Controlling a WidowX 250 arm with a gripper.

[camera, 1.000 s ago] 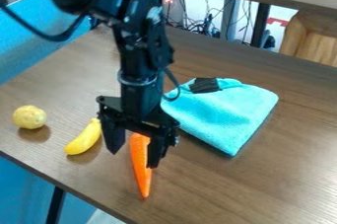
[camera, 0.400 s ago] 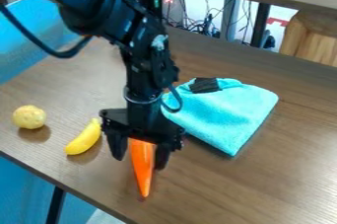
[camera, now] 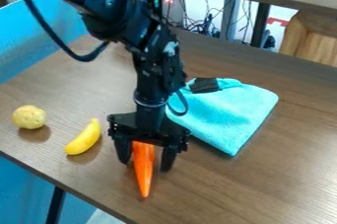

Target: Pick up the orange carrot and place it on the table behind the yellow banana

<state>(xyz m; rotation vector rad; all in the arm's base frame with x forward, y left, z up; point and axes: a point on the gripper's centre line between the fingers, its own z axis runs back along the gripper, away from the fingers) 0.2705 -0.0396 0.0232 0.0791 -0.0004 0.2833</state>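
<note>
Alignment stage: closure pending

My gripper [camera: 145,166] is set over the wide end of the carrot [camera: 144,172], which lies on the bench [camera: 227,188] with its narrow tip pointing towards the camera. The fingers are spread apart, one on each side of the carrot, and hold nothing clamped. Contact between finger and carrot cannot be confirmed from this view.

I judge the step in hand to be lining up for a grasp. The next move calls for the following:
1. Check that the fingertips sit low enough beside the carrot; their height above the bench cannot be told.
2. Centre the carrot between the fingers, as the gap looks wider on the cloth side.
3. Close evenly on the thick part. An off-centre closure could roll the carrot, and its taper could let it slip.

Clearances: the banana [camera: 84,137] lies beside the carrot, near one finger. The round yellow fruit [camera: 29,117] sits beyond the banana, well apart from the carrot. The folded turquoise cloth [camera: 230,112] lies on the carrot's opposite side; I judge that neither fruit nor cloth blocks closure
</note>
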